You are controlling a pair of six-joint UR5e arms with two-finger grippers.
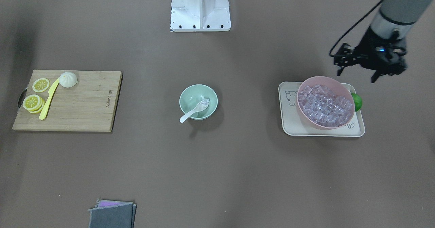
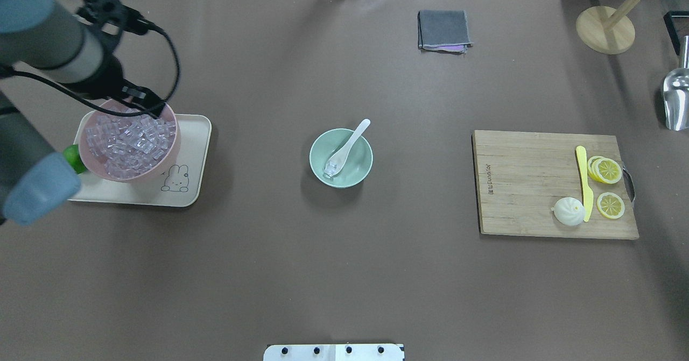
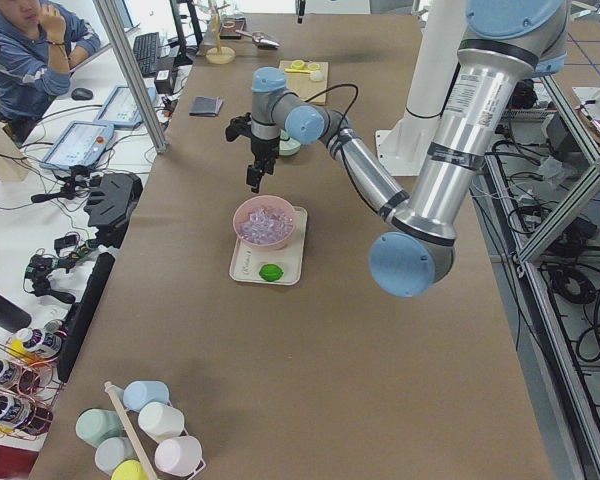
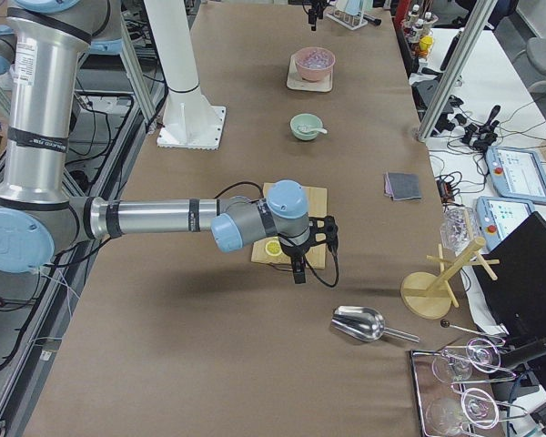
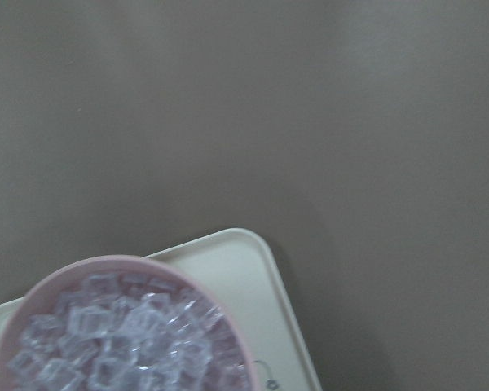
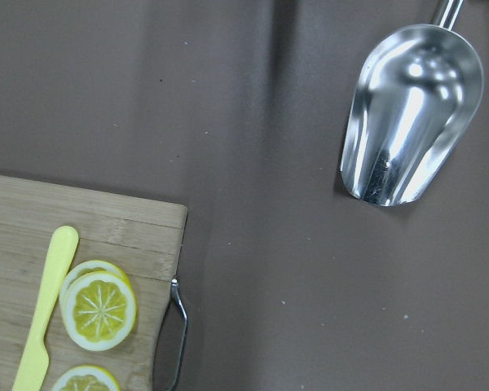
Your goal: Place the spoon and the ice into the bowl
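Note:
The mint-green bowl [image 1: 184, 97] stands at the table's middle, also in the overhead view [image 2: 361, 160]. The white spoon [image 1: 192, 112] lies in it, scoop down inside and handle over the rim [image 2: 352, 139]. A clear ice cube [image 1: 205, 101] rests on the scoop [image 2: 330, 168]. My left gripper [image 1: 375, 77] hangs above the far rim of the pink bowl [image 2: 147, 103]; its jaws look apart and empty. My right gripper [image 4: 297, 271] shows in the exterior right view, beside the cutting board, and I cannot tell if it is open.
A pink bowl of ice cubes [image 1: 324, 103] sits on a cream tray [image 1: 288, 121] with a lime [image 1: 357, 102]. A cutting board [image 1: 81, 105] holds lemon slices, a yellow knife [image 1: 48, 99] and a bun. A grey cloth [image 1: 112, 214], a metal scoop [image 6: 411, 114] and a wooden stand [image 2: 605, 27] lie further out.

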